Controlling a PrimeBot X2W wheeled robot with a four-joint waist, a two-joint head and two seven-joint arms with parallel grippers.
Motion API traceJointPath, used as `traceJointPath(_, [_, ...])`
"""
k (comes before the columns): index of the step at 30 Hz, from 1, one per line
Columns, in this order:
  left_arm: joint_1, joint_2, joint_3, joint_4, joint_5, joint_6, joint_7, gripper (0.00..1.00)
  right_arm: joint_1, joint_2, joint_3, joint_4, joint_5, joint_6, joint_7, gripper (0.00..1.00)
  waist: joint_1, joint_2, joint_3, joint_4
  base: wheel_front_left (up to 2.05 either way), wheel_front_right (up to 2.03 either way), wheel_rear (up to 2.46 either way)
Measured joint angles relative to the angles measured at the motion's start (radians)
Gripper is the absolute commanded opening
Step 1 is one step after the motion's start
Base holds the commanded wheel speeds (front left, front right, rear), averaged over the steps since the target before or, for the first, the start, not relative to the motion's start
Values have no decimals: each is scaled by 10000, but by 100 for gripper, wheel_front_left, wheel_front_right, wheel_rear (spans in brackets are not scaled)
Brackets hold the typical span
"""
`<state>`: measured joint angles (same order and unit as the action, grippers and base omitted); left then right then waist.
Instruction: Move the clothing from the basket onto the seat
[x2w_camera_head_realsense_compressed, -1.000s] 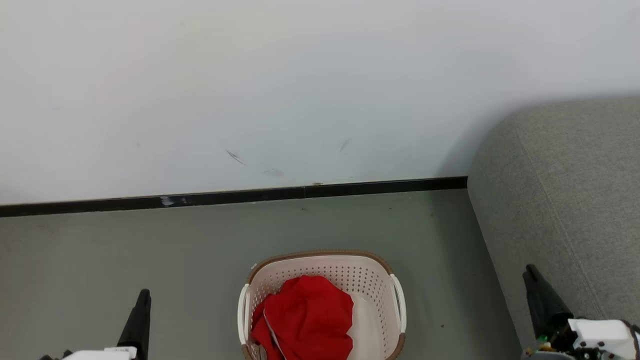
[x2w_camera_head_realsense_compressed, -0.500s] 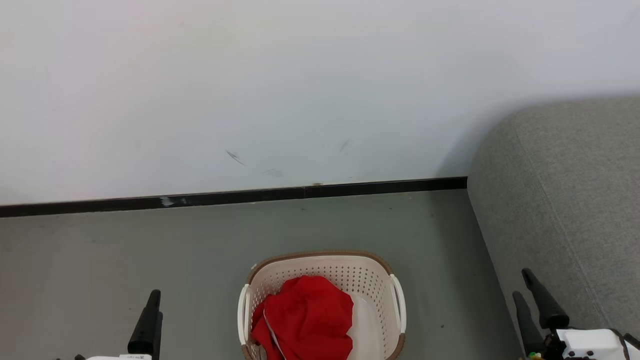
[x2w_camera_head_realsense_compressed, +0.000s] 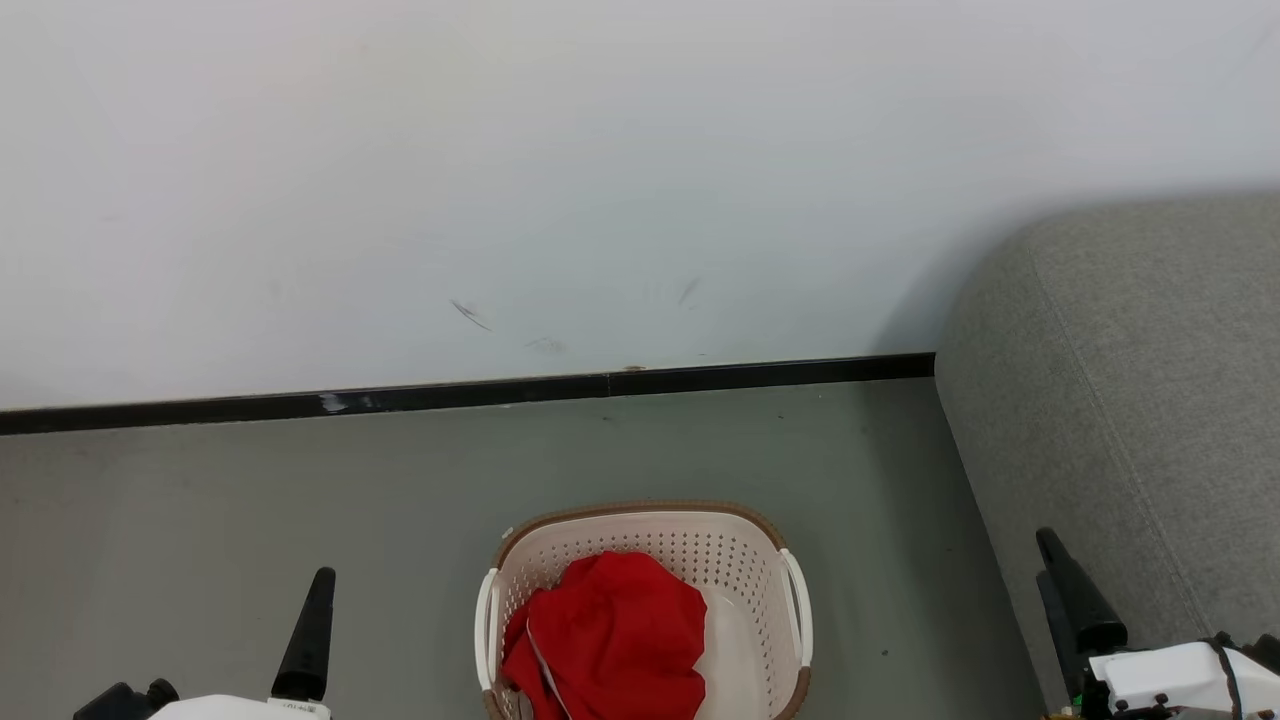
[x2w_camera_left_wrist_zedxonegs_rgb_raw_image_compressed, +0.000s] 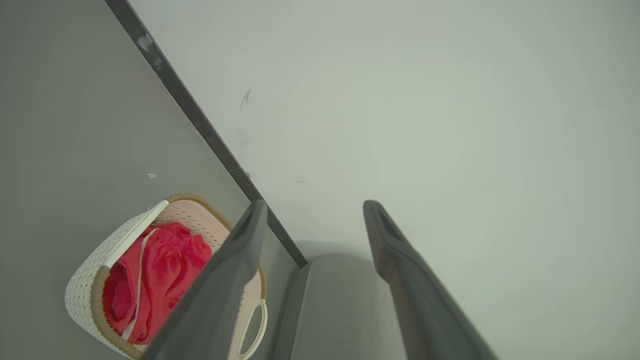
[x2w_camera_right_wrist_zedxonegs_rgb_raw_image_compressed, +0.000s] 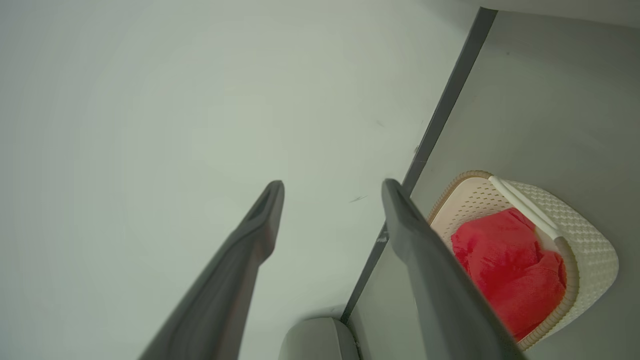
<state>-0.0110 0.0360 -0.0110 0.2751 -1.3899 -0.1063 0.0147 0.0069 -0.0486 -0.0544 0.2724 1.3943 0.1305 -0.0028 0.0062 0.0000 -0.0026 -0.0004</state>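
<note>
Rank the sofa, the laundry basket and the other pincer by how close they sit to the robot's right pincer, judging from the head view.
1. The sofa: immediately beside the right pincer, on its right.
2. The basket: on the floor to its left, mid-picture.
3. The left pincer: farthest, beyond the basket at the lower left.

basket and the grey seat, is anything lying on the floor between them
Nothing lies there: in the head view the stretch between the basket and the seat is bare grey floor, apart from a tiny dark speck.
</note>
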Motion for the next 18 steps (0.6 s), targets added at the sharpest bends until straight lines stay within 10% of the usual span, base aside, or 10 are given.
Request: traceJointPath(18, [-44,307,-677,-754,3726,853,-669,100,3,-40,426,-364,-4126,0,-596,100,112,0,-152,-16,0,0,0])
